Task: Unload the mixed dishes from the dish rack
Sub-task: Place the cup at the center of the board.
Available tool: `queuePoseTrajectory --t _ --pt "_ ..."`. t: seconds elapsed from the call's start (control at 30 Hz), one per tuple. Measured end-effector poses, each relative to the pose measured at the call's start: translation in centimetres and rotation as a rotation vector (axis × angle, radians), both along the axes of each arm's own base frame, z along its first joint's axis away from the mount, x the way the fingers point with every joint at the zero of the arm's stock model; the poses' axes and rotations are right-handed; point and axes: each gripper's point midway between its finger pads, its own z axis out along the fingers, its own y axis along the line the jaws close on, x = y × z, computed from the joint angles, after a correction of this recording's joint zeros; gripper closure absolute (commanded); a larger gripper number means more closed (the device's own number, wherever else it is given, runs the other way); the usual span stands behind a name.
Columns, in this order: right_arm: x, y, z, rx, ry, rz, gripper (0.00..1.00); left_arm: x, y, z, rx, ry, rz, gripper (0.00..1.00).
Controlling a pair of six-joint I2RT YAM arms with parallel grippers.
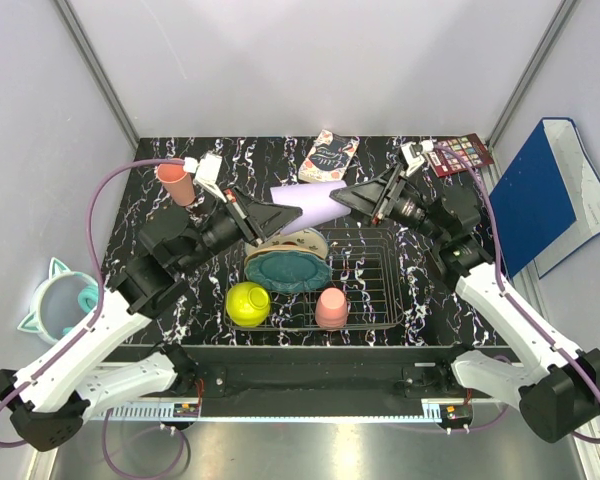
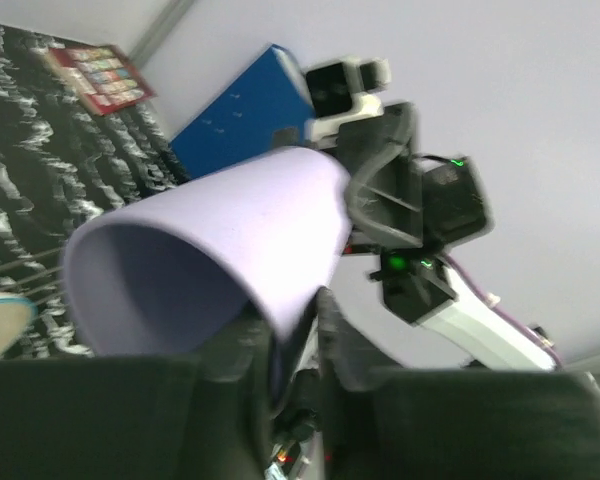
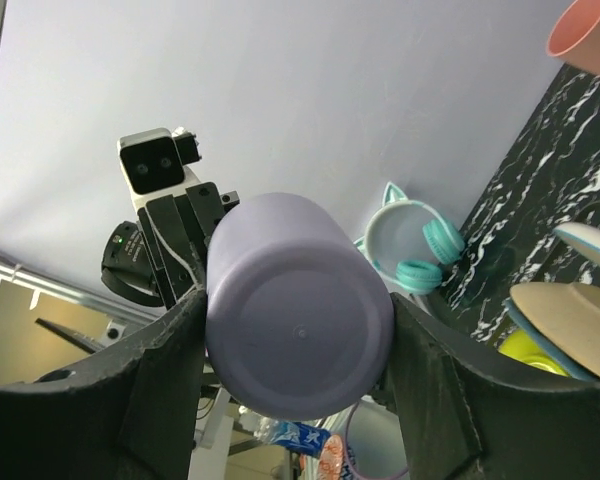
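Note:
A lilac cup point(image 1: 315, 203) hangs on its side above the dish rack point(image 1: 380, 290), held from both ends. My left gripper point(image 1: 285, 213) is shut on its rim, one finger inside the mouth and one outside point(image 2: 298, 310). My right gripper point(image 1: 342, 197) clamps the cup's base point(image 3: 298, 345) between both fingers. In the rack stand a teal scalloped plate point(image 1: 285, 270), a peach plate point(image 1: 305, 242) behind it, and an upside-down salmon-pink cup point(image 1: 331, 308). A yellow-green bowl point(image 1: 248, 303) sits at the rack's front left corner. Another salmon-pink cup point(image 1: 175, 183) stands on the table at the back left.
A pair of mint cat-eared headphones point(image 1: 55, 300) sits off the table's left side. A small book point(image 1: 329, 155) and a colour card point(image 1: 462, 155) lie at the back edge. A blue binder point(image 1: 540, 195) leans at the right. A black frame rail point(image 1: 310, 375) runs along the front.

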Motion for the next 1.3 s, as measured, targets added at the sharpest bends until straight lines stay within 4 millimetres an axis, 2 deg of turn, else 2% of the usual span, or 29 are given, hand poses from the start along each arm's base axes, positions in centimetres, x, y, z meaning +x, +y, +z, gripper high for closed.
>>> queuePoseTrajectory --t 0.07,0.13,0.17,0.2,0.27,0.3,0.33,0.47,0.57,0.67,0.77,0.87,0.97,1.03,1.1,1.2,1.3 --pt "-0.1 0.2 -0.1 0.003 0.017 0.015 1.00 -0.8 -0.1 0.9 -0.031 -0.009 -0.025 1.00" --pt "-0.4 0.3 0.0 0.007 0.017 0.026 0.88 -1.2 0.0 1.2 -0.041 -0.010 -0.034 1.00" --pt "-0.4 0.3 0.0 0.006 0.016 0.029 0.74 -1.2 0.0 1.1 -0.040 -0.009 -0.034 1.00" --pt "-0.4 0.3 -0.1 0.003 0.019 0.029 0.45 -1.1 0.0 1.0 -0.037 -0.005 -0.032 1.00" --pt "-0.3 0.3 -0.4 -0.009 0.029 0.025 0.22 -1.0 0.1 0.6 -0.025 0.009 -0.023 1.00" --pt "-0.3 0.3 -0.7 -0.022 0.035 0.023 0.06 -0.9 0.2 0.4 -0.015 0.021 -0.013 1.00" --pt "-0.2 0.3 -1.0 -0.040 0.039 0.013 0.00 -0.8 0.3 0.2 -0.004 0.032 -0.006 1.00" --pt "0.5 -0.5 -3.2 -0.177 0.037 -0.072 0.00 1.3 2.5 -1.1 0.096 0.057 0.157 1.00" --pt "0.7 -1.6 -3.5 -0.263 0.016 -0.142 0.00 2.6 4.5 -1.9 0.168 0.067 0.270 1.00" --pt "0.9 -2.9 -3.4 -0.340 -0.006 -0.217 0.00 3.7 6.5 -1.7 0.229 0.070 0.360 1.00" --pt "1.0 -4.4 -3.7 -0.419 -0.017 -0.291 0.00 5.2 8.8 -0.3 0.278 0.069 0.464 1.00" --pt "1.1 -6.1 -4.5 -0.500 -0.012 -0.363 0.00 7.2 12.0 0.4 0.359 0.109 0.593 1.00" --pt "1.1 -7.4 -5.5 -0.566 -0.003 -0.418 0.00 10.0 16.0 -0.6 0.486 0.204 0.755 1.00" --pt "1.2 -8.2 -6.3 -0.610 0.008 -0.448 0.00 11.8 18.7 -2.5 0.569 0.279 0.842 1.00" --pt "1.2 -8.9 -7.0 -0.648 0.022 -0.468 0.00 13.1 21.3 -6.2 0.671 0.392 0.896 1.00" --pt "1.1 -9.6 -8.0 -0.697 0.039 -0.488 0.00 13.3 24.9 -11.5 0.791 0.566 0.932 1.00" --pt "0.8 -10.3 -8.6 -0.730 0.049 -0.500 0.00 13.3 28.3 -13.4 0.819 0.668 0.978 1.00"
